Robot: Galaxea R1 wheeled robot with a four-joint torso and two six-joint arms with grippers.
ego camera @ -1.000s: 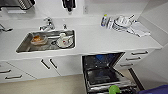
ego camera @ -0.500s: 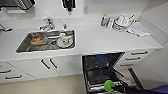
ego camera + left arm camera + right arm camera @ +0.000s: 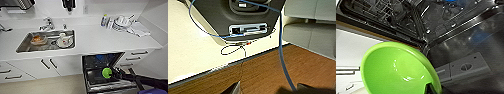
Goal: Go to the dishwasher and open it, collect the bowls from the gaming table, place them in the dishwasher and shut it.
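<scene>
Under the white counter the dishwasher (image 3: pixel 93 78) stands open, its door folded down flat toward me. My right gripper (image 3: pixel 115 73) comes in from the right and is shut on a green bowl (image 3: pixel 107 73), held above the open door in front of the rack. Seen from the right wrist, the green bowl (image 3: pixel 396 70) looms large and tilted, with a dark fingertip (image 3: pixel 429 88) on its rim and the dishwasher rack (image 3: pixel 386 15) behind it. A blue bowl (image 3: pixel 100 57) lies deep inside the dishwasher. The gaming table is out of view.
A steel sink (image 3: pixel 23 48) with dishes and a tap (image 3: pixel 48 23) sits left of the dishwasher. Crockery and cloths (image 3: pixel 122 22) crowd the counter's right end. White cabinet doors (image 3: pixel 47 65) and drawers (image 3: pixel 138 53) flank the opening. The left wrist looks at wooden floor (image 3: pixel 280 72) and a blue cable (image 3: pixel 281 50).
My right arm has carried the green bowl farther in over the open door, toward the rack. The counter and sink look the same.
</scene>
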